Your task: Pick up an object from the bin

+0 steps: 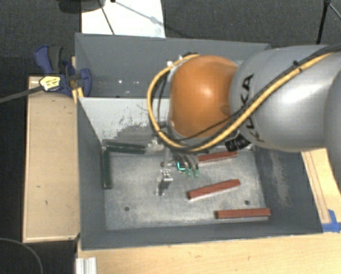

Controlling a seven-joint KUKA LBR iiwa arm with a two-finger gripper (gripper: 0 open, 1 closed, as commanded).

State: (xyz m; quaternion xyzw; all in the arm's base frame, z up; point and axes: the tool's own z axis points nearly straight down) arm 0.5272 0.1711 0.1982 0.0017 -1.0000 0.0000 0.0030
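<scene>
1. Camera view, the step in hand: I judge this to be the approach, with no grasp made yet. The tool (165, 182) hangs low under the arm's orange cover (202, 96), above a bare patch of floor near the middle of the grey bin (130, 210).
2. Camera view, where the things lie:
   - The nearest is the middle red-brown bar (213, 190), lying flat and slightly slanted just to the right of the tool, apart from it.
   - A second red-brown bar (243, 213) lies flat nearer the front wall, further right.
   - A third red-brown bar (217, 157) sits toward the back and is partly hidden beneath the arm.
   - Two dark green strips (106, 167) form an L by the left wall, well apart from the tool.
3. Camera view, the tool: I see nothing gripped in it, and I can't make out any contact with a bar. I cannot tell whether it stands apart or together, because what shows beneath the cover is too small to read. Whether its tip touches the bin floor I also cannot tell.
4. Next move, as I judge it: I'd shift right until the tool is over the left end of the middle bar. Then I'd turn the wrist so it closes across the bar's narrow width, go down, and close.
</scene>
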